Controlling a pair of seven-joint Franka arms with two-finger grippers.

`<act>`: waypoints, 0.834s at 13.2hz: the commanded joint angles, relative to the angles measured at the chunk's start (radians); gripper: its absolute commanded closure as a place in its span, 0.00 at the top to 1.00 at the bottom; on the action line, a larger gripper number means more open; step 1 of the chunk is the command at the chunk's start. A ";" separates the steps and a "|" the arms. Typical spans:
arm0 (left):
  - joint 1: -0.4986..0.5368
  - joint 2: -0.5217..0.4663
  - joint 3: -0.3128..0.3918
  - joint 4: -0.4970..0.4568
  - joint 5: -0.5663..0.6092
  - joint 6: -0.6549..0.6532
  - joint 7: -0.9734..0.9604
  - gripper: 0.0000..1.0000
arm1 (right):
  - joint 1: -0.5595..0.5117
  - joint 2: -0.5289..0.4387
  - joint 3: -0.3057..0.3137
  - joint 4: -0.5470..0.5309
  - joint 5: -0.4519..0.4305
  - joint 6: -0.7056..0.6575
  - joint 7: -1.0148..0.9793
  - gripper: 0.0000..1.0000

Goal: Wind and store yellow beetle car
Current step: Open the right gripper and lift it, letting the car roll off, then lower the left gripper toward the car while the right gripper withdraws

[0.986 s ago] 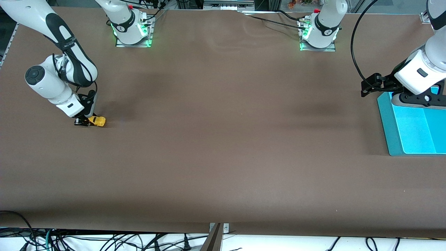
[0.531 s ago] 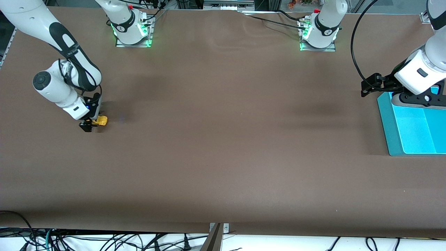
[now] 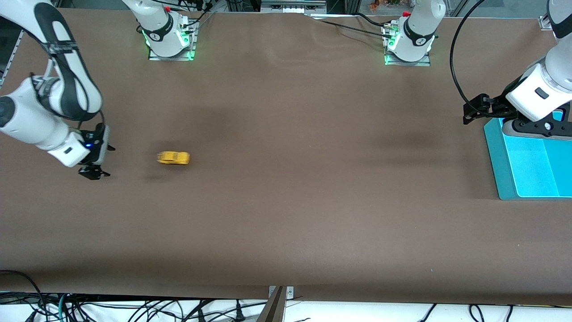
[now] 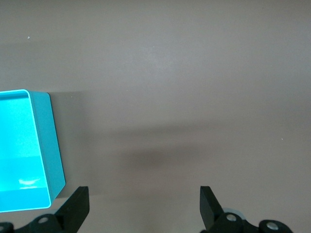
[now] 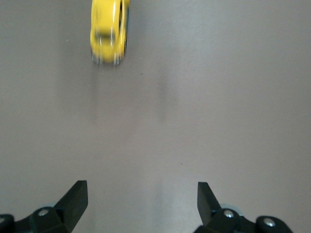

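Yellow beetle car [image 3: 173,158] blurred, free | right pincer [image 3: 93,172] open | left pincer [image 4: 143,213] open, waiting

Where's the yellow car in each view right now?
Front view: yellow car on the brown table, toward the right arm's end, free of the open right end effector.
Right wrist view: car on the table ahead of the open fingers.
Left wrist view: not in it; only the blue bin.
Shared landmark: the brown table.
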 commanded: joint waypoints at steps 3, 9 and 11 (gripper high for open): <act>0.003 0.009 -0.001 0.028 -0.008 -0.023 0.010 1.00 | -0.011 0.008 0.012 0.031 0.027 -0.028 0.042 1.00; 0.003 0.009 -0.001 0.028 -0.008 -0.023 0.011 1.00 | -0.010 -0.016 0.055 0.036 0.027 -0.031 0.146 1.00; 0.005 0.009 -0.001 0.028 -0.008 -0.023 0.011 1.00 | -0.010 -0.041 0.081 0.037 0.027 -0.061 0.226 1.00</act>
